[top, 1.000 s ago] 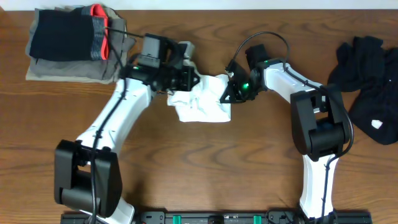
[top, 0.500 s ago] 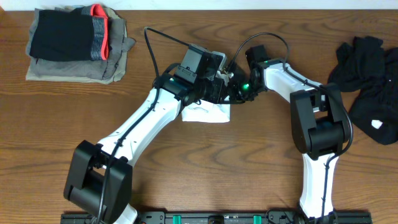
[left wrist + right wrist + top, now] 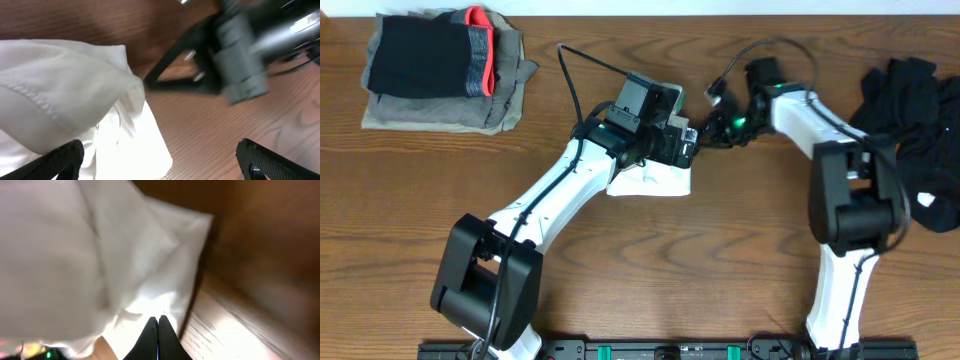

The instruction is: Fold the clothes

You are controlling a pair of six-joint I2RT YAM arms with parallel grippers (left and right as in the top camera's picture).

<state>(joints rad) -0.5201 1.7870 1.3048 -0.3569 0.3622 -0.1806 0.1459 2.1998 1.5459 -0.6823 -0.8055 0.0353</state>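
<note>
A white garment (image 3: 655,182) lies folded on the wooden table at centre, largely hidden under my left arm in the overhead view. My left gripper (image 3: 684,148) hovers at the garment's right edge. In the left wrist view its jaws (image 3: 160,151) stand wide open, with the white garment (image 3: 65,95) under the left finger and bare wood under the right. My right gripper (image 3: 708,132) sits just right of the garment. In the right wrist view its fingers (image 3: 158,326) are pressed together with nothing between them, and the white garment (image 3: 100,255) is just ahead.
A stack of folded clothes (image 3: 440,70) in grey, black and red sits at the back left. A heap of black clothes (image 3: 912,130) lies at the right edge. The right arm's body (image 3: 240,55) shows blurred close ahead of the left gripper.
My left gripper swung right across the white garment and then opened, letting the cloth go. My right arm has drawn back to the right, off the garment's edge.
</note>
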